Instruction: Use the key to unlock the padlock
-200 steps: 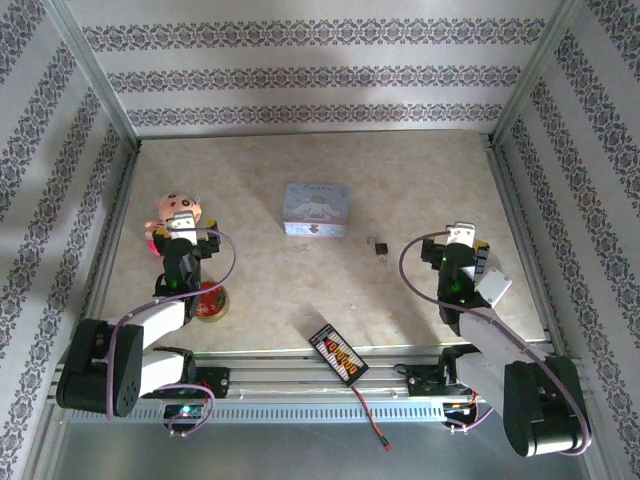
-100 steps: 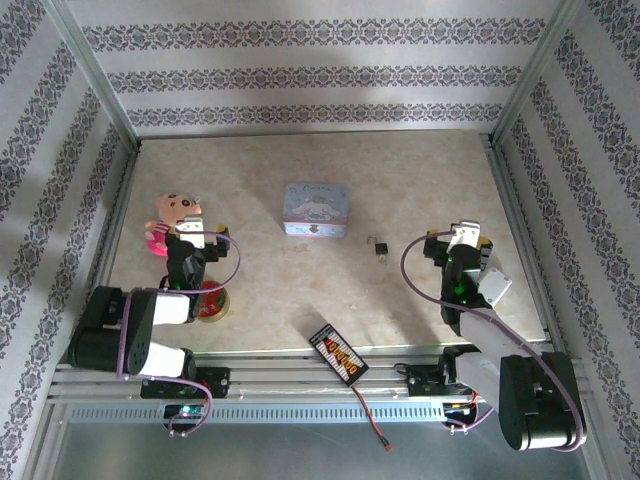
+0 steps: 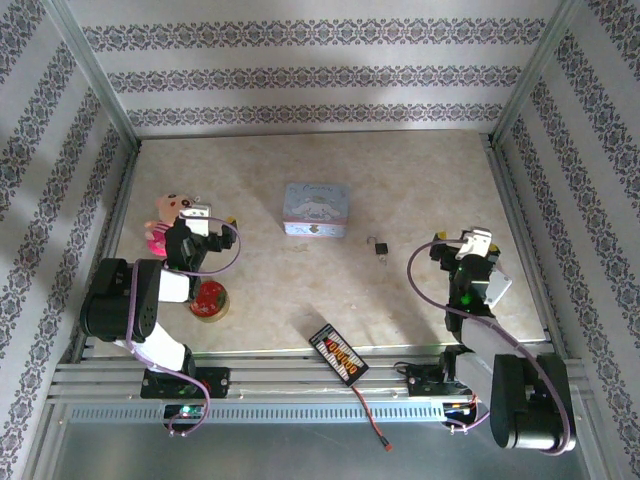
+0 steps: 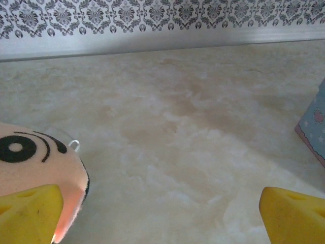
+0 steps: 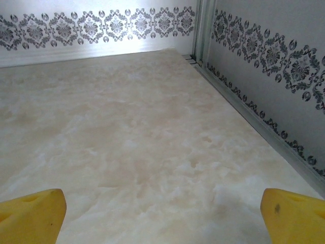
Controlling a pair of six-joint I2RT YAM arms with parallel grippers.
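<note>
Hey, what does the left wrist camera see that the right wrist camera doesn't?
Left wrist: the doll at lower left and a corner of the tin at the right edge. Right wrist: the side wall and a metal post in the corner. Both: the table, the patterned back wall, and yellow fingertips spread wide, so the left gripper and right gripper are open and empty.

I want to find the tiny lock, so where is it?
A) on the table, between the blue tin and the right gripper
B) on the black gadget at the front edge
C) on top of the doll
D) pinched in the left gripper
A: the padlock lies on the table, just right of the pale blue tin and well apart from the right gripper.
</note>
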